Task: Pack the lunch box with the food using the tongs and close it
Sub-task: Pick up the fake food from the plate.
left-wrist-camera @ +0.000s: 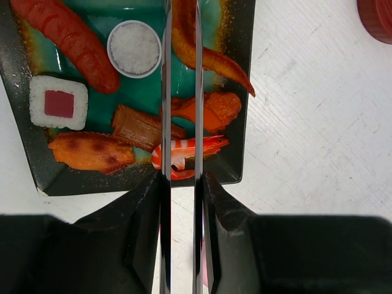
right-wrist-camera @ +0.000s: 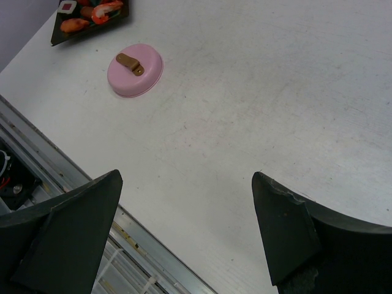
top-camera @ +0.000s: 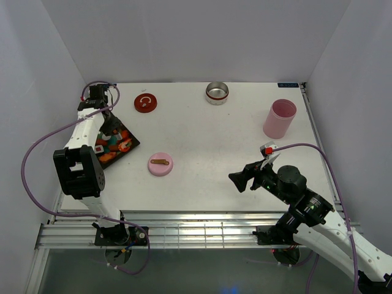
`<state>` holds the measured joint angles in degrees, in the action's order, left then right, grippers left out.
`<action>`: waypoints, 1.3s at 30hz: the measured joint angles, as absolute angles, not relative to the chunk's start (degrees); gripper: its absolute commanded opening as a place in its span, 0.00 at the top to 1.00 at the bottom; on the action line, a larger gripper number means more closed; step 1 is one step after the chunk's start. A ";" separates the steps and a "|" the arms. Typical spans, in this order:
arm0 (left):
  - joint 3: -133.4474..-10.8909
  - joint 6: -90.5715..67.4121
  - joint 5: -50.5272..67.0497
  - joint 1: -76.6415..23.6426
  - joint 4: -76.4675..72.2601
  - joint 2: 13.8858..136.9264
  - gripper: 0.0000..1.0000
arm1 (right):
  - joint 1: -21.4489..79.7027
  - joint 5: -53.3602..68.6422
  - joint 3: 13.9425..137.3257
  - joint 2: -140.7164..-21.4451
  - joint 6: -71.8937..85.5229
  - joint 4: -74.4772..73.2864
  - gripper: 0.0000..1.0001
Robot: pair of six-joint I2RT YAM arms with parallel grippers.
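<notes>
The food lies in a black tray with a teal inside (left-wrist-camera: 242, 37), at the table's left (top-camera: 116, 144): a shrimp (left-wrist-camera: 208, 144), a rice roll with a red centre (left-wrist-camera: 58, 103), a white ball (left-wrist-camera: 134, 48), a red sausage (left-wrist-camera: 67, 37) and orange pieces. My left gripper (left-wrist-camera: 182, 177) is shut on the tongs (left-wrist-camera: 165, 92). Their two thin arms run forward over the tray, with the shrimp and a long orange piece (left-wrist-camera: 184, 37) between them. The tips are out of view. The pink cylindrical lunch box (top-camera: 280, 118) stands open at the right. My right gripper (right-wrist-camera: 187, 176) hangs open over bare table.
A pink lid with a brown handle (top-camera: 160, 164) lies mid-table, also seen in the right wrist view (right-wrist-camera: 135, 70). A red lid (top-camera: 145, 102) and a metal bowl (top-camera: 217, 93) sit at the back. White walls close in three sides.
</notes>
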<state>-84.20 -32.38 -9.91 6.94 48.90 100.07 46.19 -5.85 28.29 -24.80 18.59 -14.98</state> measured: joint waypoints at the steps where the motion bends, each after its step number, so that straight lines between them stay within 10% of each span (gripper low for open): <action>1: -84.53 -32.27 -9.91 6.92 48.95 100.07 0.96 | 46.19 -5.85 28.29 -24.80 18.57 -14.98 0.08; 39: -85.62 -26.79 -8.34 6.44 50.57 86.28 1.00 | 46.19 -16.69 45.34 -40.10 17.06 -17.15 0.10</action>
<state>-85.62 -26.79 -8.34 6.44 50.57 86.28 46.19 -16.69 45.34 -40.10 17.06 -17.15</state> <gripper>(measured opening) 0.371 0.904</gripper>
